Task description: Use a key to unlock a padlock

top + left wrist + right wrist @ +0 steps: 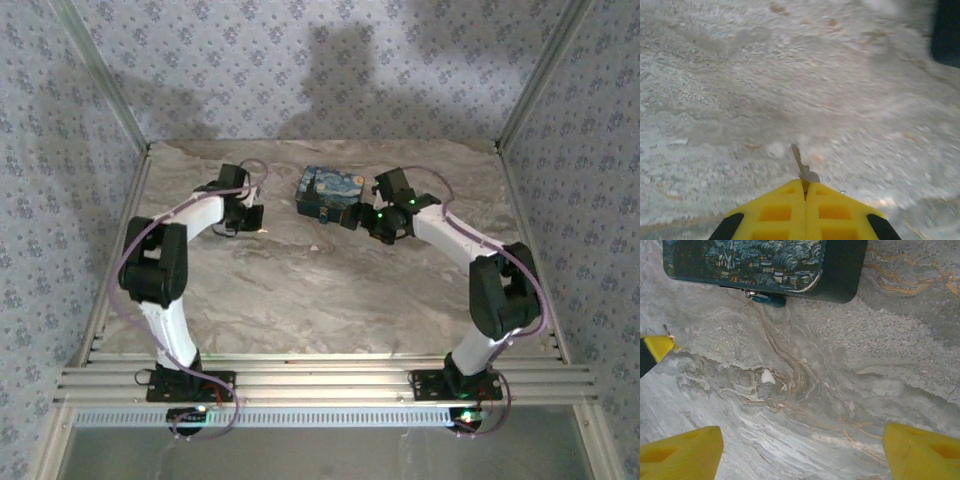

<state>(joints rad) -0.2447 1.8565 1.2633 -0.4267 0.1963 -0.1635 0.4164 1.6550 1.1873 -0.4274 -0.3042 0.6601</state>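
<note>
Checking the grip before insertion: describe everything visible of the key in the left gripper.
The key is a thin, pale metallic blade with a rounded silvery bit at its base. Its head is hidden between the shut yellow fingertips of the left gripper, which pinch it. The blade points away, leaning slightly left, over the marbled table; whether it touches is unclear.

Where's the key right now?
In the left wrist view, the key sticks out from the shut left gripper, pinched between its fingertips over the table; in the top view, left of the printed box.
</note>
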